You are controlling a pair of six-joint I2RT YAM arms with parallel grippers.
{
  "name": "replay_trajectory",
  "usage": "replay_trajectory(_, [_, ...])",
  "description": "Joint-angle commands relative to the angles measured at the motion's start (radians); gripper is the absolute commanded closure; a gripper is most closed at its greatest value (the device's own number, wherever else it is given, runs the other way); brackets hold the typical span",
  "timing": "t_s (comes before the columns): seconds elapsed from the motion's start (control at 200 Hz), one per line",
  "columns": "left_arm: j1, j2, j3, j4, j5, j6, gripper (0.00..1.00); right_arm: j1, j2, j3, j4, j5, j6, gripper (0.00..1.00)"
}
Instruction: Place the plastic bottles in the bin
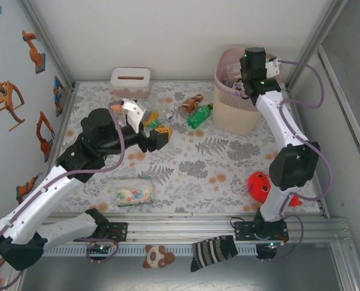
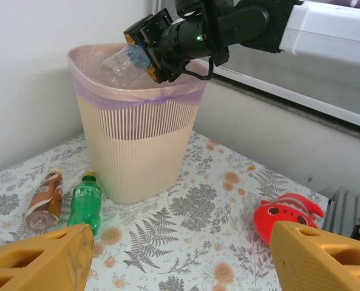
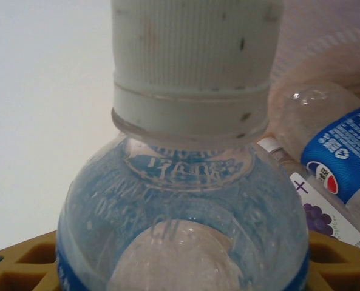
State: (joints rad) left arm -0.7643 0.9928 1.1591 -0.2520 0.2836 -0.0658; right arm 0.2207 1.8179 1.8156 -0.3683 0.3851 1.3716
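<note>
One clear, blue-labelled bottle [image 3: 180, 200] is clasped in the right fingers [image 3: 16, 267] over the bin [image 2: 137, 151]; the left fingers [image 2: 40, 260] are spread, empty.

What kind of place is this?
Probably a robot practice booth, not a home: a left arm and right arm bolted to a metal rail, plain white walls close around a flowery table, and a bin.

Overhead downward, left wrist facing bin [image 2: 137, 154], right wrist close over it

White-capped clear bottle [image 3: 186, 206] between yellow fingers [image 3: 19, 267] (blue-labelled bottle [image 3: 343, 151] behind).
</note>
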Motion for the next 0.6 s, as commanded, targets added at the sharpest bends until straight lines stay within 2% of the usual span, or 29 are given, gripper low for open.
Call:
replay_trajectory(0.0, [0.003,-0.023,-0.018,0.003,-0.006,-0.004,0.24,-0.008,0.061,0.058,-0.030,0.116,0.180,0.56])
replay_trajectory(0.17, [0.003,-0.032,-0.045,0.035,-0.009,-0.035,0.25,-0.010,0.159,0.117,-0.054,0.098,0.296,0.56])
replay_trajectory(0.396, [0.005,-0.040,-0.065,0.039,-0.007,-0.060,0.26,-0.024,0.256,0.172,-0.086,0.050,0.373,0.55])
replay_trajectory(0.596, [0.004,-0.042,-0.075,0.050,-0.012,-0.069,0.26,-0.039,0.300,0.172,-0.127,-0.002,0.449,0.49])
